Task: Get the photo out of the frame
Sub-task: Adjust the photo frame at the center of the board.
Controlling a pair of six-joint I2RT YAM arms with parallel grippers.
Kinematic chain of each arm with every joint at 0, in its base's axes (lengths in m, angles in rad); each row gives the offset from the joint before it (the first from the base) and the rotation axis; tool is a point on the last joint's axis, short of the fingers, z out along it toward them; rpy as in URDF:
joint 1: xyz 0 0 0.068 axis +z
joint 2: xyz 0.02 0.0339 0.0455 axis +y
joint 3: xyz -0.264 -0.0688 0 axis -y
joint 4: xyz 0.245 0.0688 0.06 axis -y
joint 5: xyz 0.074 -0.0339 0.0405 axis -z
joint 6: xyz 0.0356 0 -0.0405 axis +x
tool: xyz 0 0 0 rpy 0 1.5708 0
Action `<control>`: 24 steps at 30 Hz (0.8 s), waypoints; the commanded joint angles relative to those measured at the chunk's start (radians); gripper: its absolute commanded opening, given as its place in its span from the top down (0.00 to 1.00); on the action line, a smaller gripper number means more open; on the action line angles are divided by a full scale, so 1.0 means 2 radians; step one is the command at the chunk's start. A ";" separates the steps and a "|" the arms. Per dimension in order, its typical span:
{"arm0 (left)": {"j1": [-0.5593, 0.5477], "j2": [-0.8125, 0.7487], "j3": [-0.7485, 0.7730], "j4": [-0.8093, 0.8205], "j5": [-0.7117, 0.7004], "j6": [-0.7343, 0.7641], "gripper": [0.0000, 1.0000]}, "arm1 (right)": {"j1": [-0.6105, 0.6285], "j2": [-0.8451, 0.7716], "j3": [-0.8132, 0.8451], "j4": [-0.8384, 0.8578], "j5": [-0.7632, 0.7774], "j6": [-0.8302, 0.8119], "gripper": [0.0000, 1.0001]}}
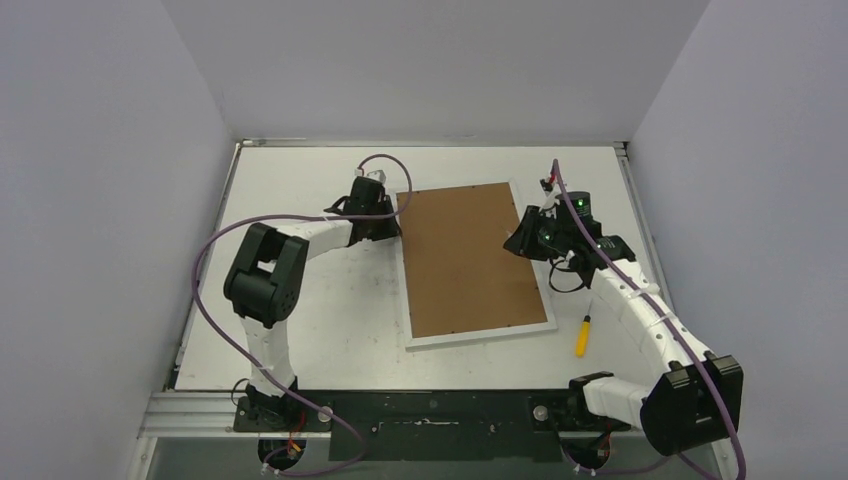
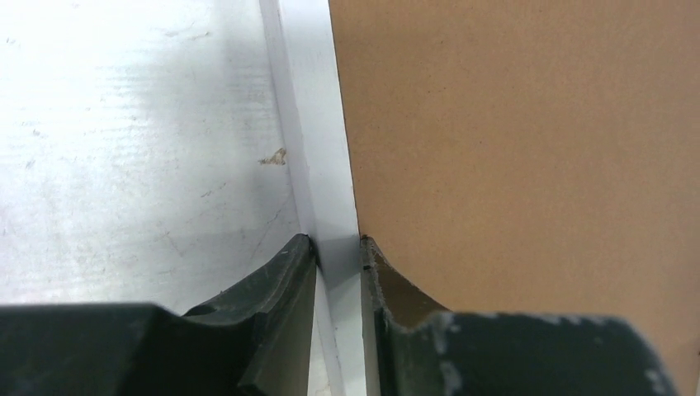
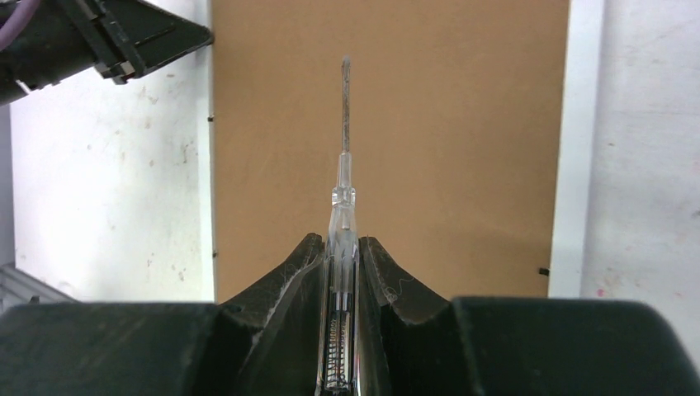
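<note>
left claw (image 2: 337,241) pinching frame (image 2: 318,165) rim | right claw (image 3: 340,239) gripping clear screwdriver (image 3: 343,210), tip ahead over frame

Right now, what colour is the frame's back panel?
Brown back panel, ringed by the frame's white border; top external view shows it best.

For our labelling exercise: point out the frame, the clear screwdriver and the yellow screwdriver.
frame (image 1: 482,335): top view, near white border.
clear screwdriver (image 3: 342,206): right wrist view, clear neck below the shaft.
yellow screwdriver (image 1: 582,338): top view, middle of the handle.
</note>
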 commanded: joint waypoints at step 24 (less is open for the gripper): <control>0.000 -0.287 -0.271 0.075 -0.053 -0.163 0.52 | 0.004 0.024 -0.006 -0.059 0.090 0.046 0.95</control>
